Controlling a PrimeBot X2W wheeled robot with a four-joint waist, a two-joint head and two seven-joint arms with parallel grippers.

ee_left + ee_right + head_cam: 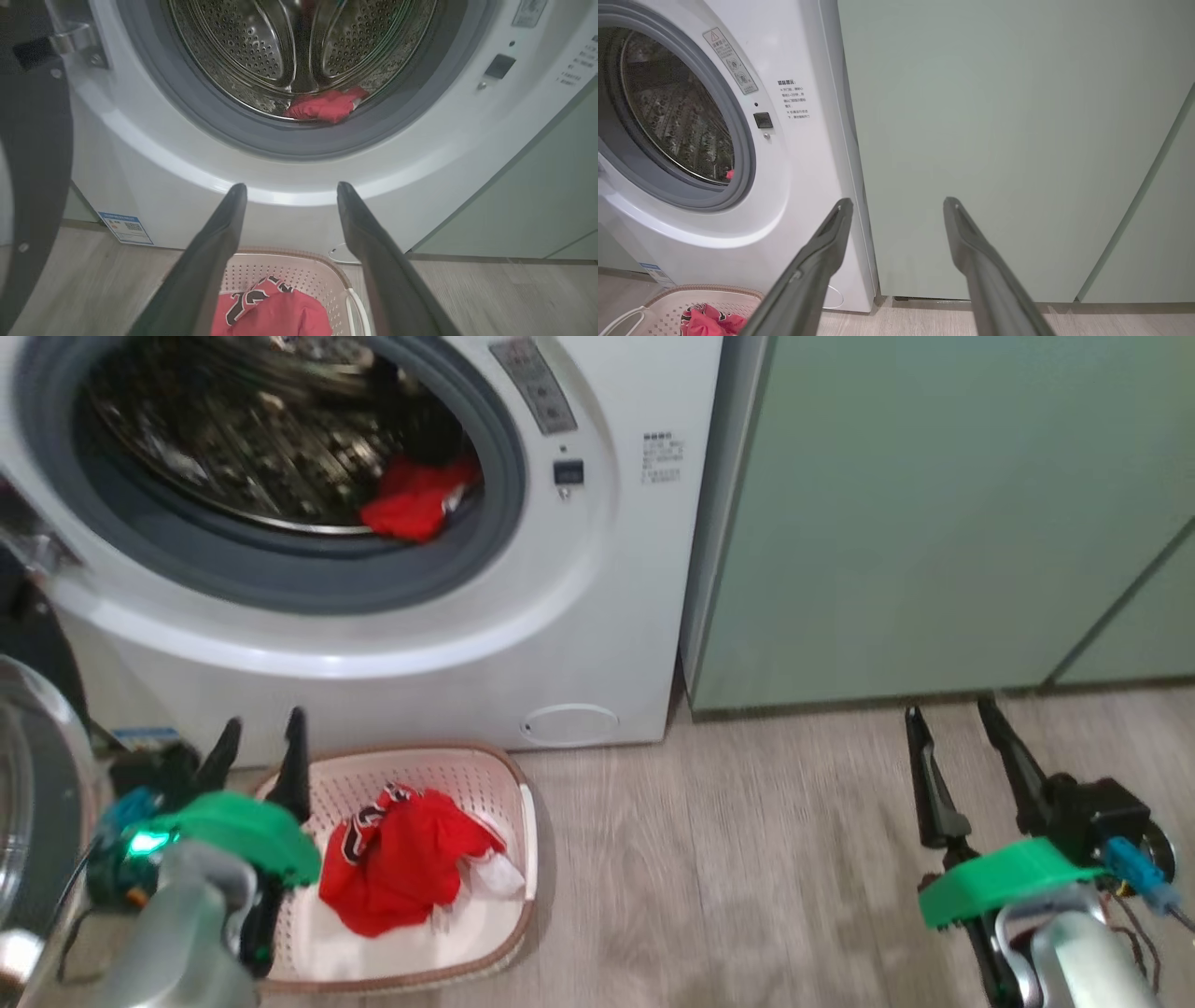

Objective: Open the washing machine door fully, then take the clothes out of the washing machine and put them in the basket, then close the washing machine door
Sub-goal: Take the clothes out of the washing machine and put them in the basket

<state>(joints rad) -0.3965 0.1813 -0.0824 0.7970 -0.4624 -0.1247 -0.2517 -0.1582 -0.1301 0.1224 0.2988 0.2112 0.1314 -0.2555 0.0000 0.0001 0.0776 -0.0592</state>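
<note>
Red clothes (401, 863) lie in two places. One piece, red with white trim and a dark-edged patch, is bunched in the basket (512, 782). That basket stands on the floor (728, 877) right in front of the washing machine (597, 616), below its round opening and just beside the small round flap (569, 723) low on the machine's front. A second garment (415, 502), also red, lies inside the washing machine at the lower edge of the steel drum (233, 439), against the grey rubber seal (280, 583). The washing machine door (37, 154) is swung open to the left of the machine, and its black rim and glass bowl show at the left edge of the head view.

The left gripper (264, 719) hovers in front of the washing machine, over the left end of the basket. Its two dark fingers are spread wide with nothing between them. In its wrist view the fingertips frame the white front panel under the opening, and the red piece in the basket lies below them.

The right gripper (948, 707) is well apart to the right of the washing machine. It hangs low over the floor in front of the pale green cabinet (934, 523) that stands beside the machine. Its fingers too are spread wide and hold nothing.

A blue sticker (125, 227) sits low on the washing machine's front, near its left corner.
</note>
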